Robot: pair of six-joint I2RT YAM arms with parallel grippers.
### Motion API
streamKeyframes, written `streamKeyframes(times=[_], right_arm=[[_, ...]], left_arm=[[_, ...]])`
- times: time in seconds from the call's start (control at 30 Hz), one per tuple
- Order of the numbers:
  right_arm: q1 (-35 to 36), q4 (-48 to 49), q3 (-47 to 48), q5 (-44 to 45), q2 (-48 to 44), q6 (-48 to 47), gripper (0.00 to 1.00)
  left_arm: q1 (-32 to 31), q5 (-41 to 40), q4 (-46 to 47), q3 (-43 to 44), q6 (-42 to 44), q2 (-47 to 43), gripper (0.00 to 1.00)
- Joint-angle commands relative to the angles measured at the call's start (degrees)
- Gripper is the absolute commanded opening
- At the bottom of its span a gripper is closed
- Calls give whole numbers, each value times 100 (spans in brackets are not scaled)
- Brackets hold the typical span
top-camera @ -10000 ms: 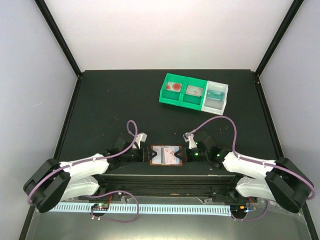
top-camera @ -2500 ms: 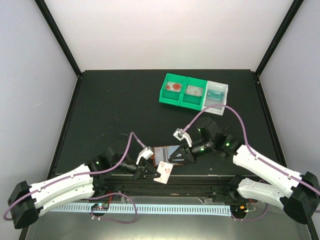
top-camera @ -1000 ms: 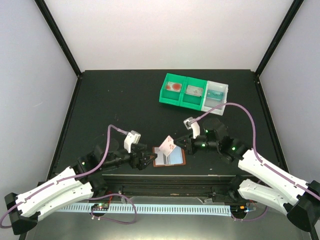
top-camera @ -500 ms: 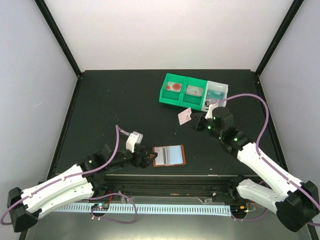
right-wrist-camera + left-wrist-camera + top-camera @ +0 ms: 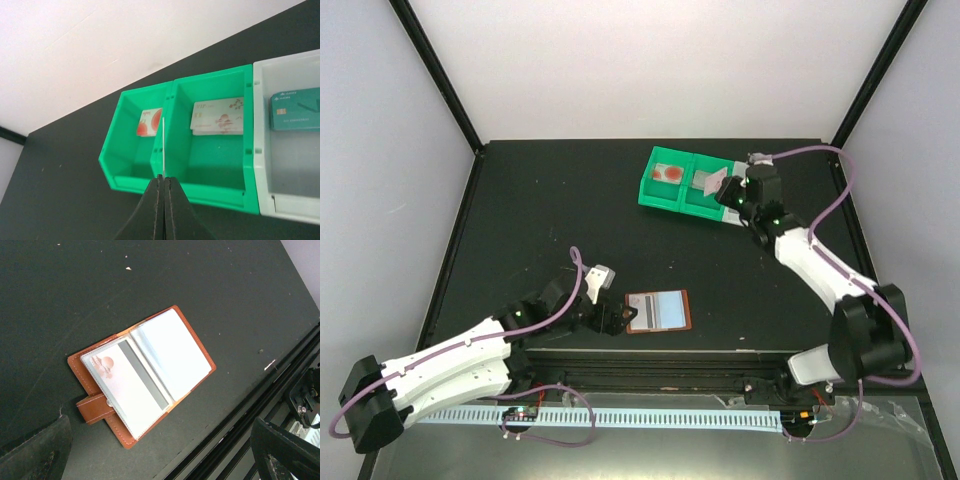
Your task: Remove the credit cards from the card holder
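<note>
right end effector (image 5: 163,182) is clenched on a card (image 5: 163,145), edge-on just above the green bin's (image 5: 210,186) divider (image 5: 170,107). released here, it could strike the divider and tip into either compartment. left end effector (image 5: 616,318) gapes, well apart from the bin, beside the open holder (image 5: 172,352), which keeps a second card (image 5: 132,387).

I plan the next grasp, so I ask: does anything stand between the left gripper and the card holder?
Nothing visible does. The card holder lies open and flat on the table, just ahead of the open left gripper, with only bare table between them. A card in it shows uncovered.
</note>
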Motion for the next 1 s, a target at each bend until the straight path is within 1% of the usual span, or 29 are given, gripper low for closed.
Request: streamKeyframes(times=[0.0, 0.23, 0.43, 0.63, 0.8, 0.9, 0.97], right_arm=[[-186, 291, 504, 168, 708, 185, 1], [-239, 565, 1010, 281, 1820, 616, 1], [-287, 709, 1446, 531, 2511, 986, 1], [-319, 425, 2126, 363, 3176, 1125, 1], [-345, 417, 2478, 399, 3556, 1194, 1], [-360, 151, 2827, 364, 3840, 1148, 1], [-358, 138, 2923, 360, 3957, 1129, 1]], left_arm=[[68, 155, -45, 202, 218, -26, 99], [94, 101, -416, 187, 266, -219, 99], [108, 181, -526, 154, 233, -518, 99], [138, 163, -849, 308, 347, -721, 99], [155, 264, -831, 359, 289, -673, 99], [158, 268, -804, 351, 279, -619, 99], [165, 247, -813, 346, 256, -585, 99]])
